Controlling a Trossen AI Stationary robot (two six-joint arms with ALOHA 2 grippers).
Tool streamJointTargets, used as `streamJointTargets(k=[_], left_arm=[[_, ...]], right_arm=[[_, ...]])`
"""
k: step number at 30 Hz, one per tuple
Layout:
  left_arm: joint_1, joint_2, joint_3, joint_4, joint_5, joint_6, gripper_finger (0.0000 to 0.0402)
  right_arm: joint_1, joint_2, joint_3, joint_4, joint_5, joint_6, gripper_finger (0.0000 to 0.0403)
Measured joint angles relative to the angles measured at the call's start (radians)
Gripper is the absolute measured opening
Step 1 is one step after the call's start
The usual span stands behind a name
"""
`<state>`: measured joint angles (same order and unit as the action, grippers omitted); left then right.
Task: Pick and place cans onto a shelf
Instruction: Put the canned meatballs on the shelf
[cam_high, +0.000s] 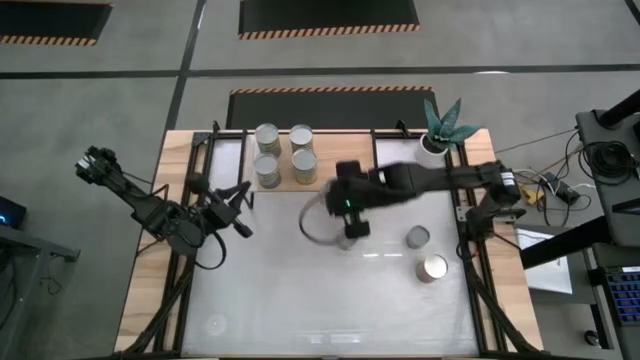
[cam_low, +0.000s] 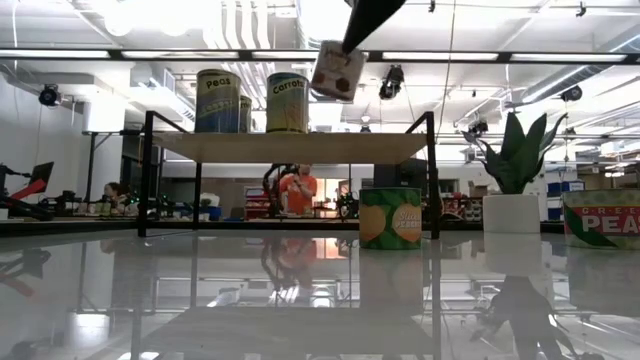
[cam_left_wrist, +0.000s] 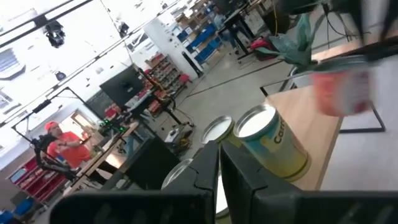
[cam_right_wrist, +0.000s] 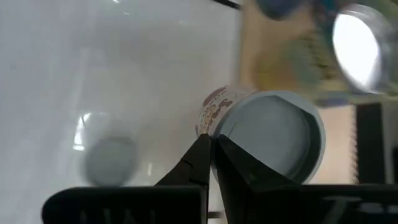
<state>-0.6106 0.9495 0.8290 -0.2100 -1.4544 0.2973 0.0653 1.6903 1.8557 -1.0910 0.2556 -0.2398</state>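
Can (cam_low: 337, 70) with a pinkish label hanging in mid-air, tilted, pinched by the right gripper (cam_high: 352, 212) near table centre, roughly 4 o'clock from the shelf (cam_high: 330, 160). In the right wrist view the can (cam_right_wrist: 264, 134) sits right at the fingertips (cam_right_wrist: 202, 158), pale round end facing the camera, dark fingers clamped on its rim. Level with the shelf-top cans in the low view, just off the board's right half.

Four cans (cam_high: 267, 136) already up on the shelf at its 9 o'clock end, two by two. Two more cans (cam_high: 417, 237) standing on the white table (cam_high: 280, 300) around 4 o'clock from the gripper, well apart from it. Potted plant (cam_high: 438, 130) off at the far right corner.

Left gripper (cam_high: 238, 210) parked near the left edge, fingers (cam_left_wrist: 208, 171) pressed together, holding nothing.
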Motion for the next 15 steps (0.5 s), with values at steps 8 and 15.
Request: streamJointTargets(k=[8,15], left_arm=[[0.000,-0.025,-0.007,-0.004,-0.003,0.004,0.0000],[0.000,-0.020,-0.007,-0.018,-0.002,0.005,0.0000]], right_arm=[[-0.132,0.077,0.079,-0.110,-0.015,-0.068,0.0008],[-0.155,0.123,0.088,-0.134,-0.026,-0.095,0.0008]])
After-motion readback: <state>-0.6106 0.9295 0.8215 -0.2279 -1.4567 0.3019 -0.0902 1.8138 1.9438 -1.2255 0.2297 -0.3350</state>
